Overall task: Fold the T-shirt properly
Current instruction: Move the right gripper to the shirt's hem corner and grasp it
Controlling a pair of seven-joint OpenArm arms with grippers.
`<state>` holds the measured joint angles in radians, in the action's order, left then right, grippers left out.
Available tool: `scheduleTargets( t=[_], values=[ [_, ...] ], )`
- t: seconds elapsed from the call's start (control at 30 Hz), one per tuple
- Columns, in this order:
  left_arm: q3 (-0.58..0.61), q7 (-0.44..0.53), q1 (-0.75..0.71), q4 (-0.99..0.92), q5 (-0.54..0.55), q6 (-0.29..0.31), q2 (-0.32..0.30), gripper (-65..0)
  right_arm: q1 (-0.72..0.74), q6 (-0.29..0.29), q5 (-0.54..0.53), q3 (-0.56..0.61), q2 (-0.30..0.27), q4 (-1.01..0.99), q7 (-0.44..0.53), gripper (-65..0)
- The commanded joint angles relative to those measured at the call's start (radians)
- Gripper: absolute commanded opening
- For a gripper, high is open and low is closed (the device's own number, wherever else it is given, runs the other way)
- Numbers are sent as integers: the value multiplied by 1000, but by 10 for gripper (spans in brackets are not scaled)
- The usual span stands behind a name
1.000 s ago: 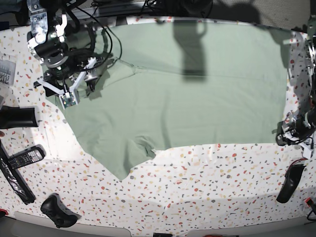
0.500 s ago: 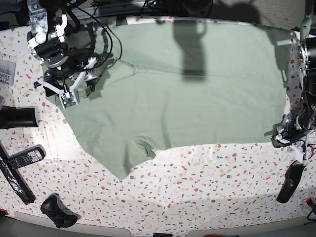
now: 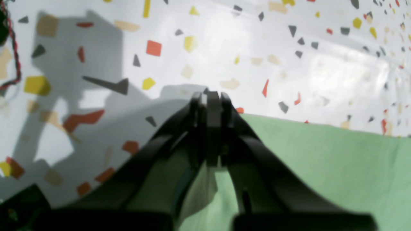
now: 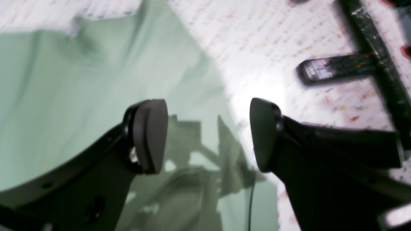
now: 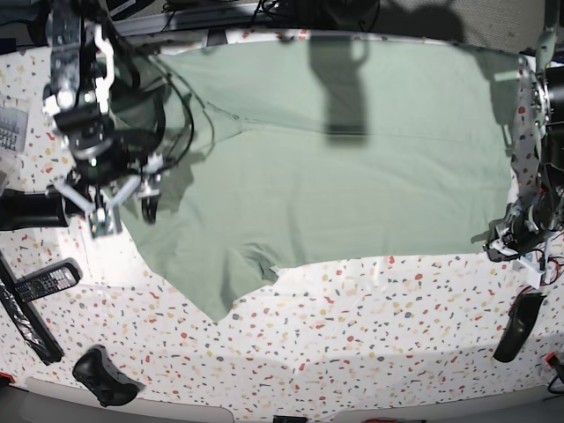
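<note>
**On the speckled tabletop: left jaws now pinched on the shirt hem corner**

Changes since a second ago:
- My left gripper [image 5: 509,240] was standing apart at the shirt's near corner; it has since closed right down. In the left wrist view the two black fingers [image 3: 210,128] meet with a fold of green cloth running up between them, so I have hold of the T-shirt [image 5: 335,176] at that corner.
- My right gripper [image 5: 122,210] has moved nearer the front edge and now hangs over the sleeve edge, just beside where cloth gives way to bare surface. Its jaws stand wide apart, same as before, with nothing between the rounded black pads [image 4: 151,138].
- Shirt outline looks unchanged in the base view.

Materials and shapes:
- T-shirt: plain pale sage-green, matte, thin, spread mostly flat across the far half of the tabletop [image 5: 370,344]. A small pucker near the lower sleeve seam; one sleeve ends in a point toward the front.
- Tabletop: glossy white with red, yellow and grey terrazzo chips, glare patches in the wrist views.
- Near the sleeve side: a slim black remote [image 5: 40,284], a long black strip [image 5: 25,319], a black game controller [image 5: 104,377].
</note>
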<state>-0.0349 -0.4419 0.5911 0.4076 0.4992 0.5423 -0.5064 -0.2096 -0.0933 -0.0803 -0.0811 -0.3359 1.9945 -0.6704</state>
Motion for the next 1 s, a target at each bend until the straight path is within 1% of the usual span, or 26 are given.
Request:
scheduleTargets(
  t=[0.0, 0.13, 0.2, 0.3, 0.37, 0.43, 0.5, 0.6, 0.73, 0.8, 0.87, 0.9, 0.97],
  values=[
    [-3, 2, 24, 11, 7, 4, -11, -650, 53, 0, -2, -4, 3, -14, 26, -260],
    [-3, 33, 27, 11, 7, 4, -12, -650, 230, -6, -3, -3, 47, -182, 31, -260],
    [-3, 51, 27, 11, 7, 4, -11, -650, 319, -34, -3, -3, 66, -287, 35, -260],
    [-3, 55, 27, 11, 6, 4, -12, -650, 451, -128, -2, -3, 90, -457, 35, -260],
    [-3, 54, 27, 11, 7, 4, -12, -650, 535, -188, -2, -3, 96, -577, 35, -260],
    [-3, 54, 27, 11, 7, 4, -12, -650, 616, -222, -1, -4, 97, -700, 42, -260],
    [-3, 54, 27, 11, 6, 5, -12, -650, 687, -253, 15, -4, 97, -822, 84, -260],
    [-3, 53, 27, 11, 6, 5, -12, -650, 779, -292, 69, -4, 98, -1007, 173, -260],
    [-3, 51, 27, 11, 7, 4, -12, -650, 876, -320, 121, -4, 97, -1264, 260, -260],
    [-3, 51, 27, 11, 6, 5, -12, -650, 909, -343, 134, -3, 98, -1378, 299, -260],
    [-3, 51, 27, 11, 6, 5, -11, -650, 925, -352, 134, -4, 98, -1466, 350, -260],
    [-3, 51, 27, 11, 6, 5, -12, -650, 927, -354, 134, -4, 98, -1496, 375, -260],
    [-3, 51, 27, 11, 6, 4, -12, -650, 922, -356, 134, -3, 98, -1531, 395, -260]
  ],
)
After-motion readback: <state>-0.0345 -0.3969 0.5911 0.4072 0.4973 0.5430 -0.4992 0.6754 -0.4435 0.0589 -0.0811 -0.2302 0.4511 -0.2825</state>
